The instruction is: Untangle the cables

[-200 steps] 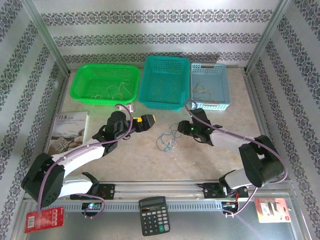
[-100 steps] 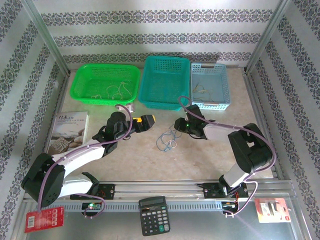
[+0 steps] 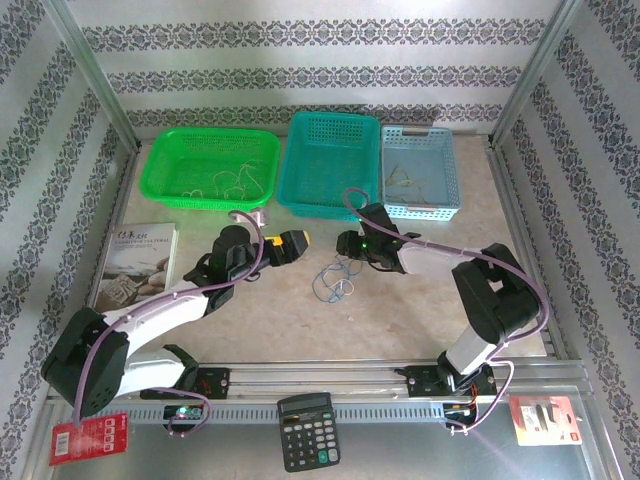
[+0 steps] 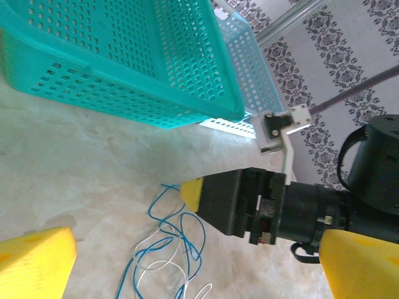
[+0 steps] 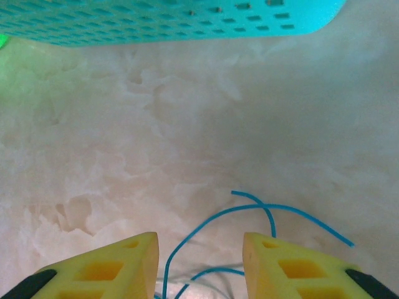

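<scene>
The left jaws are standing wide open and are holding nothing. They are pointing at the cables [image 3: 335,281], which are lying just in front of them. The cables are a small loose heap of blue and white loops. They are lying flat on the bench [image 3: 400,320] between the two sets of jaws, on the near side of the teal basket [image 3: 330,170].

The right jaws are standing about half open. One blue loop is running into the gap between their yellow fingers [image 5: 100,269], and more blue wire is lying just ahead of the tips. As far as I can see, they are not pinching anything.

Here is what I think could be going wrong next. If the right jaws are closing where they are, they may be catching two or three loops at once. A pull would then be dragging the whole heap along and making the knot tighter. The wire is looking thin and smooth, so it may also be slipping out of the fingers. The two sets of jaws are sitting near each other, so a quick move could be bumping them together, or into the basket wall just beyond.
</scene>
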Robot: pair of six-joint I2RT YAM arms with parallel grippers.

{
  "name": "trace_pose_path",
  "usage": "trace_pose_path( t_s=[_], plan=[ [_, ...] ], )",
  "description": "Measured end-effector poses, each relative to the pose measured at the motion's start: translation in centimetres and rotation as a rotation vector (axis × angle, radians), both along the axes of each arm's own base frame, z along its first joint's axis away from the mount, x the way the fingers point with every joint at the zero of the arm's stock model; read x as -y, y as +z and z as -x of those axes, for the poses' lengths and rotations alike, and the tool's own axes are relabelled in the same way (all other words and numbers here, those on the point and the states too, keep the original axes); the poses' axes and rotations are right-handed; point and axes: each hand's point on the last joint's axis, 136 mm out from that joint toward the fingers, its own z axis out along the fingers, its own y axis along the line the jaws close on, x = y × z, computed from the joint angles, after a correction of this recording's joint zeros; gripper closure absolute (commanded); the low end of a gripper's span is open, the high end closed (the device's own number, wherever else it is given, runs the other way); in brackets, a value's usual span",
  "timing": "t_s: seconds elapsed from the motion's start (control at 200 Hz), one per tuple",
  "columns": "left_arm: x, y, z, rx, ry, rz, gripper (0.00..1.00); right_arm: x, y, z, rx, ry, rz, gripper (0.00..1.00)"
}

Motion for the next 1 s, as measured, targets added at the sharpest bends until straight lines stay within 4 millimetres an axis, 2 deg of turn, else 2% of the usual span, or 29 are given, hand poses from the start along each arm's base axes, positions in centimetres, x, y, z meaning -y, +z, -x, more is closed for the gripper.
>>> trace_pose_path(
  t_s=[0.14, 0.28, 0.51, 0.59, 0.814, 1.004],
  plan=[
    [-1.4, 0.6, 0.1, 0.028, 0.068, -0.003, 0.0, -0.6, 1.5, -0.4, 0.028, 0.021, 0.019, 0.63],
    [-4.1, 1.9, 0.1, 0.066, 0.186, -0.001, 0.0, -1.3, 2.1, -0.7, 0.036, 0.032, 0.033, 0.65],
    [-8.0, 4.6, 0.6, 0.128, 0.341, 0.005, 0.0, -2.3, 0.3, 0.3, -0.018, 0.055, 0.116, 0.64],
    [-8.9, 5.0, 0.8, 0.134, 0.372, 0.001, 0.0, -2.2, -0.4, 0.6, -0.038, 0.052, 0.144, 0.61],
    [-9.3, 4.0, 0.9, 0.101, 0.382, -0.028, 0.0, -1.3, -2.3, 1.3, -0.089, 0.032, 0.207, 0.6],
    [-9.3, 3.8, 0.9, 0.097, 0.382, -0.031, 0.0, -1.5, -2.3, 0.5, -0.086, 0.021, 0.221, 0.6]
  ],
)
